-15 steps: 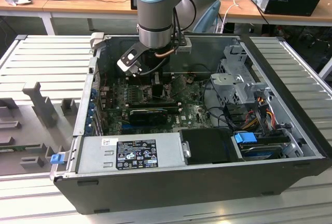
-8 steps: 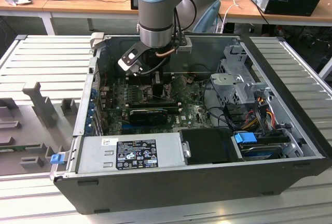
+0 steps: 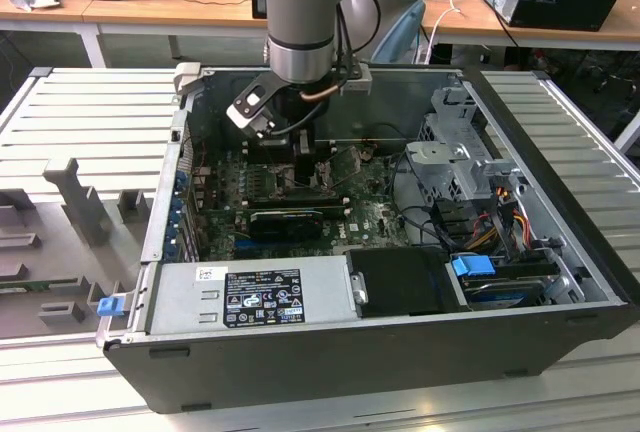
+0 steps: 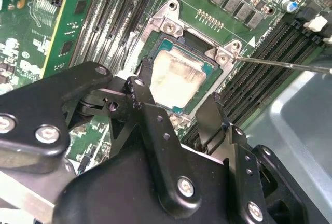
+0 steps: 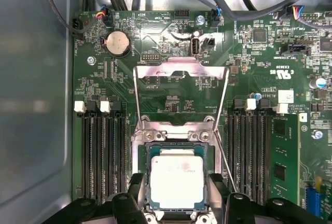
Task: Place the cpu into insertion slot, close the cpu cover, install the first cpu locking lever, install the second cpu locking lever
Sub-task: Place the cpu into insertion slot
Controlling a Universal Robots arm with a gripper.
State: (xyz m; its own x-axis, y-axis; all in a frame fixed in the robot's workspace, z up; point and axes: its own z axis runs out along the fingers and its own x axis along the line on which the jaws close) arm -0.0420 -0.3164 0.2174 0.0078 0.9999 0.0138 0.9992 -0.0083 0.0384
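The claw (image 5: 177,182) hangs spread, one finger on each side of the cpu (image 5: 176,175), which lies flat in the insertion slot (image 5: 176,145). A skewed lift could catch the chip's edge and unseat it. One finger could also snag the thin locking lever (image 5: 224,156) beside it. Beyond, the cpu cover (image 5: 181,69) stands open.

light: bright, even; glare: cpu (image 4: 179,79) top washed pale; shadows: soft

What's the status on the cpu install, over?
Gripper open, jaws straddling the cpu. Chip sits in the insertion slot. The cpu cover stands raised; nothing seen blocking.
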